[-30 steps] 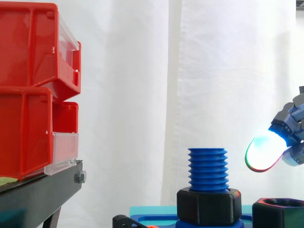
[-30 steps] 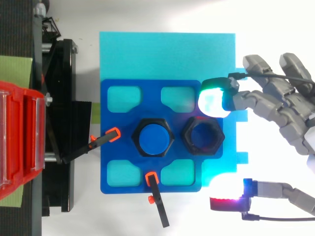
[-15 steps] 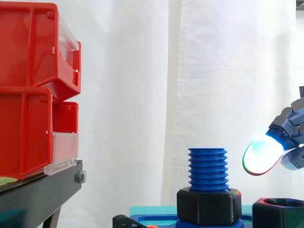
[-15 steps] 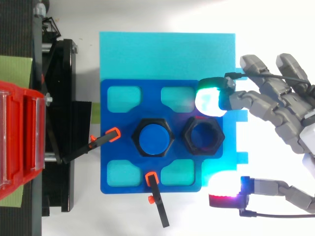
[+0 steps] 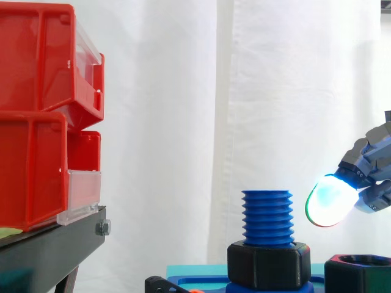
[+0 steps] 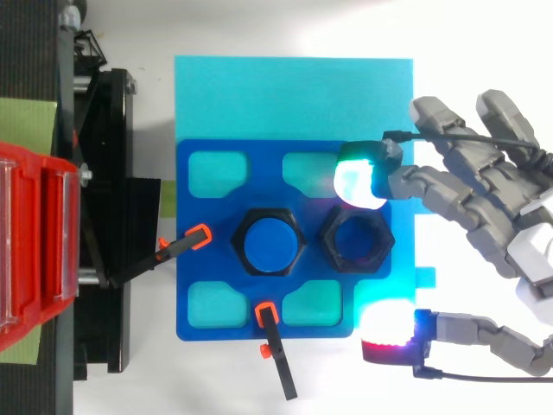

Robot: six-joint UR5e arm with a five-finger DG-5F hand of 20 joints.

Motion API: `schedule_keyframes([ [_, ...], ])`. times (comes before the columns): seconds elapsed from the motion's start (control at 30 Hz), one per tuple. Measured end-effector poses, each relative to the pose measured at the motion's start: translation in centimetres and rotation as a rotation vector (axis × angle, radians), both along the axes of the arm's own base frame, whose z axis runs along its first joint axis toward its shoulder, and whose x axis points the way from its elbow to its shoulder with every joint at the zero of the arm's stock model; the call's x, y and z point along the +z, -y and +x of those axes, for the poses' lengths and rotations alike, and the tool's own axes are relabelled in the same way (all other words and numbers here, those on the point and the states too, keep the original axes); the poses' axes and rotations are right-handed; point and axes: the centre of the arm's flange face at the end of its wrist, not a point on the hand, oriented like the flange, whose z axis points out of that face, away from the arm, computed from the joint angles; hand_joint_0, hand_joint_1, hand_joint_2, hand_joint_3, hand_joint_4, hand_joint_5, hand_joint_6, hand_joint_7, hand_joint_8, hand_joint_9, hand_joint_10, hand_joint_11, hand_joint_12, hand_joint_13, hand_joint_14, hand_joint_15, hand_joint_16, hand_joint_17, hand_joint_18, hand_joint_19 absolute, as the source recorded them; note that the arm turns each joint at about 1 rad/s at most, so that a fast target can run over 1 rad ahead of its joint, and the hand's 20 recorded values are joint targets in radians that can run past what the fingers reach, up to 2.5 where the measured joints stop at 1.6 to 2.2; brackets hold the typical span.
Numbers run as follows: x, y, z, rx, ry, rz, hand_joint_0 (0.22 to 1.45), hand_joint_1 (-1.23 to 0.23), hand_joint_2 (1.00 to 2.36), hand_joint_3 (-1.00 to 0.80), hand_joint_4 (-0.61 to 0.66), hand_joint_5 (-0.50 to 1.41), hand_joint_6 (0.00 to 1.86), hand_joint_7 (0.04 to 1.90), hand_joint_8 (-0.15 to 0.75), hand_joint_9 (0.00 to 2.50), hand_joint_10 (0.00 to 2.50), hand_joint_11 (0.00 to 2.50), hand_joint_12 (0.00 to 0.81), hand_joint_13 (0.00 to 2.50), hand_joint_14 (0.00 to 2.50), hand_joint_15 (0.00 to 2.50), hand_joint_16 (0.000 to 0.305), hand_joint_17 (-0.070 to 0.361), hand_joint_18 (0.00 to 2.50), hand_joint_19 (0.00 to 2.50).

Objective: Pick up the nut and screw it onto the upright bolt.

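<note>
Three things are found unmoved since a second ago: the red bins [image 5: 36, 116] at the left, the upright bolt [image 5: 267, 217], and the nut [image 6: 357, 242] lying just beside it on the right. The hand [image 6: 492, 207], however, is seen to have been carried a little leftward, so that one glowing fingertip [image 6: 356, 184] is now placed over one edge of the nut's rim and the thumb pad [image 6: 389, 333] is set apart off the opposite side. The hand is held spread, with nothing pinched, and in the side view its pad is kept above the nut. The pick-up is therefore judged not yet begun, and a lowering and closing move appears to be called for. As to make, the bins are of glossy hard plastic with clear front lips. The blue plate [image 6: 207, 259] is matte and marked with rounded cyan pockets. The bolt is a blue cylinder ringed with coarse, rounded threads and seated in a black hexagonal collar [image 5: 269, 264]. The nut is black, six-sided and matte, with an open round bore.
</note>
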Motion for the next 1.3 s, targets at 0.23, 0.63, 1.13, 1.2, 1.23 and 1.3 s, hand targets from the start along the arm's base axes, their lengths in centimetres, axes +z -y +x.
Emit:
schedule_keyframes([
  [0.23, 0.05, -0.49, 0.01, 0.003, 0.008, 0.003, 0.40, -0.85, 1.00, -0.50, 0.15, -0.30, 0.50, 0.61, 0.285, 0.00, 0.00, 0.00, 0.435, 0.00, 0.00, 0.00, 0.060, 0.134, 0.00, 0.00],
  [0.63, 0.07, -0.66, 0.02, 0.005, 0.013, 0.006, 0.40, -0.84, 1.00, -0.50, 0.17, -0.30, 0.50, 0.62, 0.285, 0.00, 0.00, 0.00, 0.436, 0.02, 0.00, 0.00, 0.060, 0.134, 0.00, 0.00],
  [1.13, -0.25, -0.49, -0.17, 0.006, 0.001, 0.000, 0.40, -0.81, 1.00, -0.50, 0.18, -0.30, 0.50, 0.63, 0.291, 0.00, 0.00, 0.00, 0.435, 0.03, 0.00, 0.00, 0.059, 0.133, 0.00, 0.00],
  [1.2, -0.60, -0.33, -0.31, 0.007, -0.004, -0.003, 0.40, -0.81, 1.00, -0.50, 0.18, -0.30, 0.50, 0.63, 0.294, 0.00, 0.00, 0.00, 0.436, 0.04, 0.00, 0.00, 0.059, 0.133, 0.00, 0.00],
  [1.23, -0.72, -0.28, -0.34, 0.007, -0.004, -0.003, 0.40, -0.81, 1.00, -0.50, 0.18, -0.30, 0.50, 0.63, 0.294, 0.00, 0.00, 0.00, 0.438, 0.04, 0.00, 0.00, 0.059, 0.134, 0.00, 0.00],
  [1.3, -0.84, -0.22, -0.34, 0.007, 0.002, 0.000, 0.40, -0.81, 1.00, -0.50, 0.19, -0.30, 0.50, 0.63, 0.295, 0.00, 0.00, 0.00, 0.438, 0.04, 0.00, 0.00, 0.059, 0.134, 0.00, 0.00],
])
